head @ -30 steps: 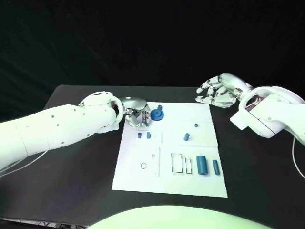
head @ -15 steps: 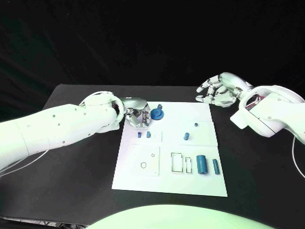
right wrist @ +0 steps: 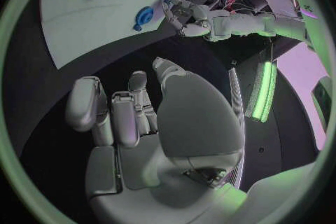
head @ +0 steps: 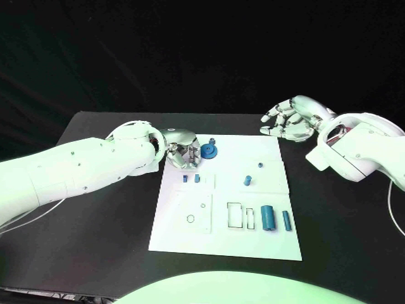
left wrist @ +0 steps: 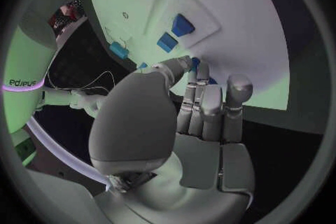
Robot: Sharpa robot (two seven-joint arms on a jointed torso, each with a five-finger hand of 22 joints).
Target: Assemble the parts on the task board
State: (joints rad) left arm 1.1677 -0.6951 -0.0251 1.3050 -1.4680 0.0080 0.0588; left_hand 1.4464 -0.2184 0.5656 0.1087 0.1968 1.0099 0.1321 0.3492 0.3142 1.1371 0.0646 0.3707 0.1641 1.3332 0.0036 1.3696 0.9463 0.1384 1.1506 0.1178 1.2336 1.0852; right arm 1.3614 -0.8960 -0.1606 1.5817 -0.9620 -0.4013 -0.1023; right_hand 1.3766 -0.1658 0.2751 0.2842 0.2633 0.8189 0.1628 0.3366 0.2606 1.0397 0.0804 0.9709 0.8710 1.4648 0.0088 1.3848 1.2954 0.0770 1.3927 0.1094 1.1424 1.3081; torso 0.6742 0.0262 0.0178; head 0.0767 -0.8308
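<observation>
The white task board [head: 230, 237] lies in the middle of the black table. A blue round part [head: 208, 151] stands at its far left corner, and my left hand [head: 181, 152] pinches a small blue piece beside it between thumb and fingertips. In the left wrist view a bit of that small piece [left wrist: 195, 60] shows between the fingertips [left wrist: 203, 70]. In the right wrist view the round part [right wrist: 145, 14] sits beside my left hand [right wrist: 185, 14]. My right hand [head: 292, 121] hovers past the board's far right corner, its fingers curled in on nothing.
Two small blue blocks [head: 190, 179] sit in a recess near the left hand. A blue peg [head: 246, 181] and a smaller one [head: 260, 166] stand mid-board. Two blue cylinders [head: 268, 218] [head: 286, 221] lie by empty rectangular slots [head: 235, 216]. Bare black table surrounds the board.
</observation>
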